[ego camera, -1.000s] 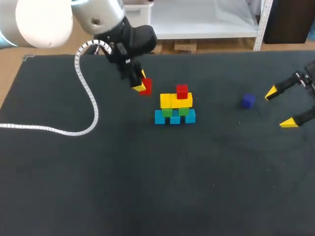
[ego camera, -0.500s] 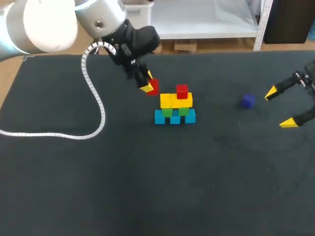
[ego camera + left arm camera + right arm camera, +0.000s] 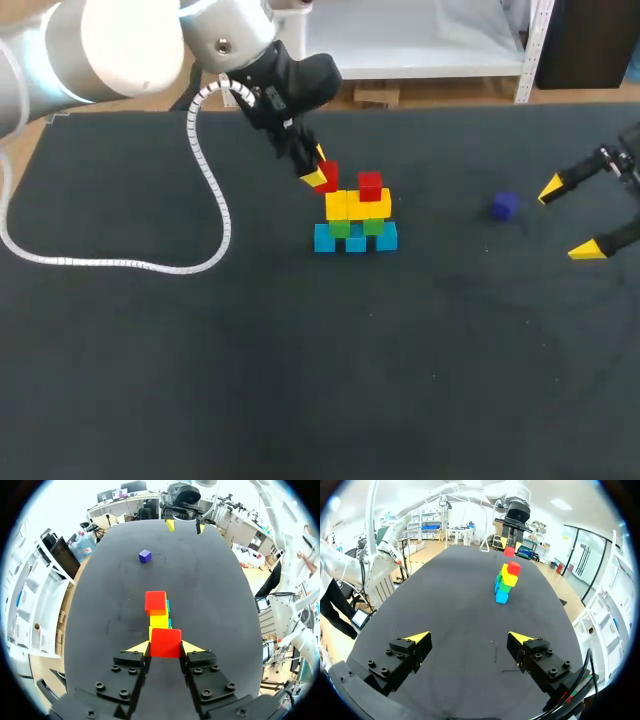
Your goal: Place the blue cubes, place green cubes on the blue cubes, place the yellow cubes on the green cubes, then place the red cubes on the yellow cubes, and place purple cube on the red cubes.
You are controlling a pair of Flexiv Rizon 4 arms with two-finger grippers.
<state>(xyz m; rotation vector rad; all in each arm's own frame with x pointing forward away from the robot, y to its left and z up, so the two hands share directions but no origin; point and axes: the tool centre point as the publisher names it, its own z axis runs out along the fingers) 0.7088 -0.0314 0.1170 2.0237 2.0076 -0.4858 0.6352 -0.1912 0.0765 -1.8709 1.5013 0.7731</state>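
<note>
A stack (image 3: 356, 218) stands mid-table: blue cubes (image 3: 355, 240) at the bottom, green cubes (image 3: 340, 229) on them, yellow cubes (image 3: 358, 205) above, and one red cube (image 3: 370, 186) on the right yellow cube. My left gripper (image 3: 320, 172) is shut on a second red cube (image 3: 327, 177), held in the air just left of the stack's top; from the left wrist, this red cube (image 3: 165, 642) sits between the yellow tips with the stack (image 3: 159, 615) right ahead. The purple cube (image 3: 503, 206) lies alone on the right. My right gripper (image 3: 575, 217) stands open near the right edge, empty (image 3: 469, 640).
The left arm's white coiled cable (image 3: 110, 262) loops over the left part of the black table (image 3: 320, 380). A clear gap separates the purple cube (image 3: 145, 556) from the stack.
My left gripper has carried the red cube rightward, from well left of the stack to just beside its top. The right arm has stayed still.
</note>
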